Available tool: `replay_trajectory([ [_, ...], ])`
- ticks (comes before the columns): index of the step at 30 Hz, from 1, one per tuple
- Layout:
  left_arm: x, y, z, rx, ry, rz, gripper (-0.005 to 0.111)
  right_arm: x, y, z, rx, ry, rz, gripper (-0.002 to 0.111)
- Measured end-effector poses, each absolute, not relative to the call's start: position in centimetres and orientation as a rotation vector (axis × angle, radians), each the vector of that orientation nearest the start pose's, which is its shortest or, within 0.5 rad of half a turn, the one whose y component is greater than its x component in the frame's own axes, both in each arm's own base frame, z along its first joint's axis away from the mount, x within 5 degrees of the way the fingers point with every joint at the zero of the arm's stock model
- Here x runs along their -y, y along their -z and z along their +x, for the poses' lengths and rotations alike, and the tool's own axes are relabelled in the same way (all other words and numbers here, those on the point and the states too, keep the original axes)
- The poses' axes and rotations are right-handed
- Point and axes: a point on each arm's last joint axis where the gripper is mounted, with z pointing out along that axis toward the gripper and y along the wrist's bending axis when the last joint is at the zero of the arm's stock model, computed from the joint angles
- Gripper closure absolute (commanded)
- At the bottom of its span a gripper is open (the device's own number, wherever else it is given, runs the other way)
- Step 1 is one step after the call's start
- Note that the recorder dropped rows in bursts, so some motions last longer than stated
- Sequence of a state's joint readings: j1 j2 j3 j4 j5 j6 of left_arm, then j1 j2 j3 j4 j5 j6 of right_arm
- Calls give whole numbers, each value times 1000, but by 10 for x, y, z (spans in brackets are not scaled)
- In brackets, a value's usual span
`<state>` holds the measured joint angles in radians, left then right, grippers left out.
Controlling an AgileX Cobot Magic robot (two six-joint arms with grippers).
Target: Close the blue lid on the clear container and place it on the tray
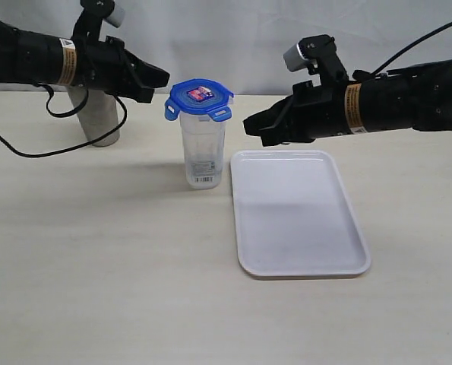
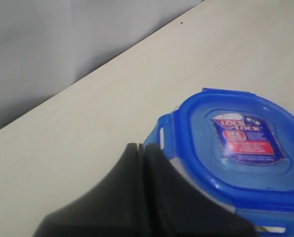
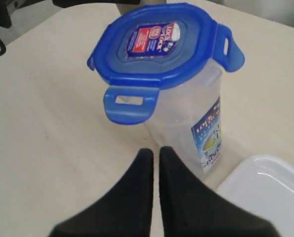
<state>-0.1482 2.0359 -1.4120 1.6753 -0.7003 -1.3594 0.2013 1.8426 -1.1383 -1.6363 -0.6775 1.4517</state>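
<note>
From outside, the lid (image 1: 199, 97) sits on the container (image 1: 203, 156) with its tabs flared. The container stands on the surface (image 1: 96, 266) just beside the tray (image 1: 298, 217). I judge the tabs need pressing down next. Left wrist view: my left jaws are clenched and empty, close by a tab. Right wrist view: my right jaws are clenched and empty, apart from the container.
</note>
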Motion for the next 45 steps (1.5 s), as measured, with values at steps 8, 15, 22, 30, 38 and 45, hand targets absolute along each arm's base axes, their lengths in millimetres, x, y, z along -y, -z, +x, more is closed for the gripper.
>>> replay_trajectory([
  [8,99,-191,427,-1946,618,833,107,-132,-224,364,-1960,-725,-805,104],
  [15,105,-190,417,-1890,705,917,107,-128,-229,355,-1953,-685,-794,104],
  [22,105,-191,417,-1881,714,929,107,-147,-231,350,-1935,-605,-827,104],
  [30,105,-190,416,-1881,710,948,107,-161,-227,350,-1971,-428,-800,104],
  [38,105,-189,415,-1882,707,957,107,-168,-231,348,-1929,-507,-780,104],
  [45,106,-189,414,-1879,713,974,107,-170,-224,349,-1939,-533,-776,104],
])
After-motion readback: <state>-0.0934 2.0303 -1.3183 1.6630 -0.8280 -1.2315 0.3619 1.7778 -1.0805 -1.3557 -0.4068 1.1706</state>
